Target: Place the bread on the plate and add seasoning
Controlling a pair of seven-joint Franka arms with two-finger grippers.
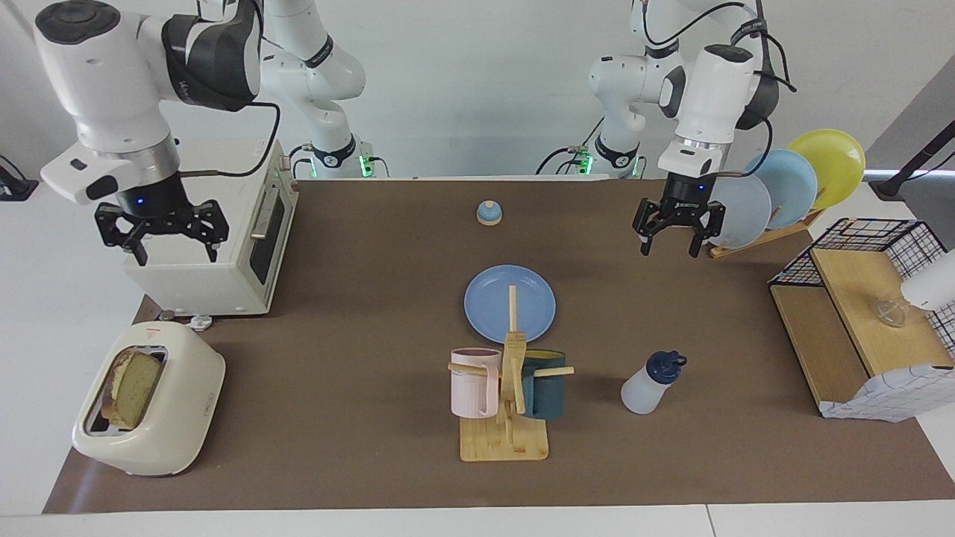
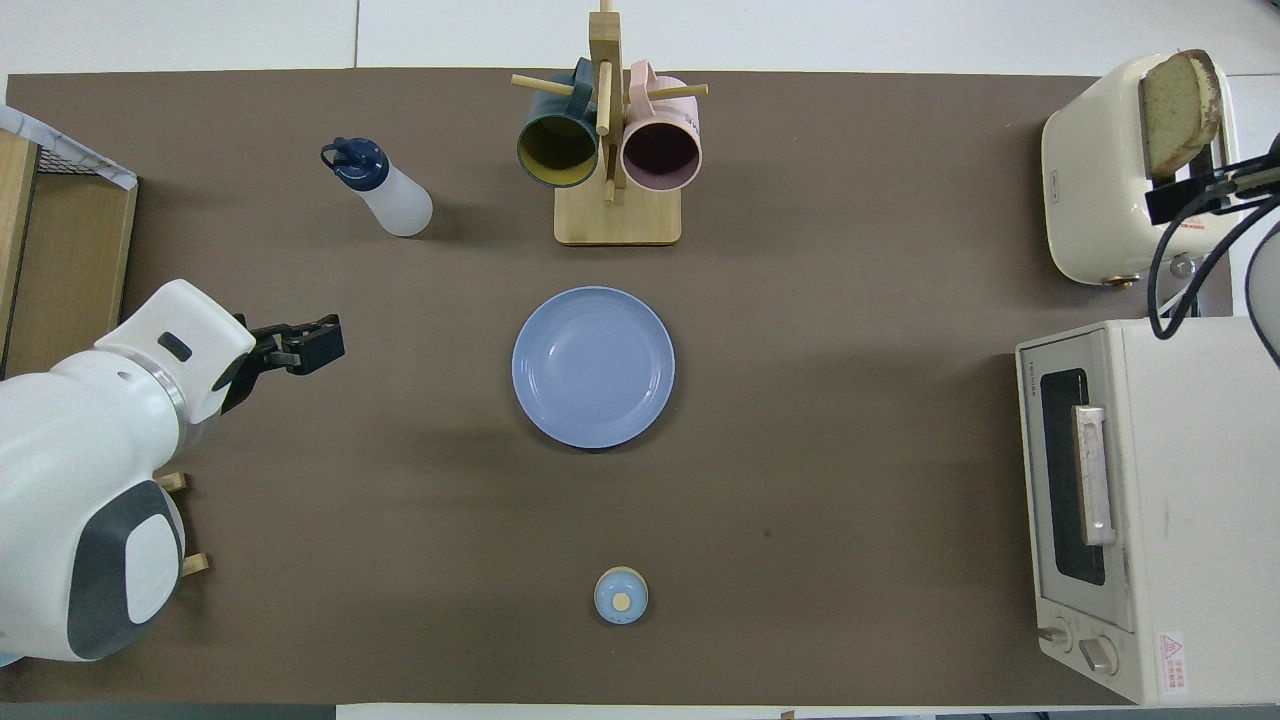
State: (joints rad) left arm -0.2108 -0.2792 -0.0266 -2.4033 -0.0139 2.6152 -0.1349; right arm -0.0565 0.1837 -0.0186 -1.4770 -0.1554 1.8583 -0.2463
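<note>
Both grippers open, empty.
My right gripper (image 1: 173,242) hovers over the toaster; my left gripper (image 1: 675,235) over the mat; toaster (image 1: 149,410) half-hides bread (image 1: 134,388).

A brown mat covers the white table (image 1: 373,447). On it rest a round medium-blue plate (image 1: 492,298), a wooden mug rack (image 1: 504,440), a translucent navy-capped bottle (image 1: 647,386), a small blue-domed bell (image 1: 489,213) and a cream toaster (image 1: 175,418). A white toaster oven (image 1: 201,276) stands nearer the robots than the toaster, at the right arm's side.

Two glossy white arms with dark grey joint bands, black cables looping beside each wrist, black two-finger grippers, green lights at bases
</note>
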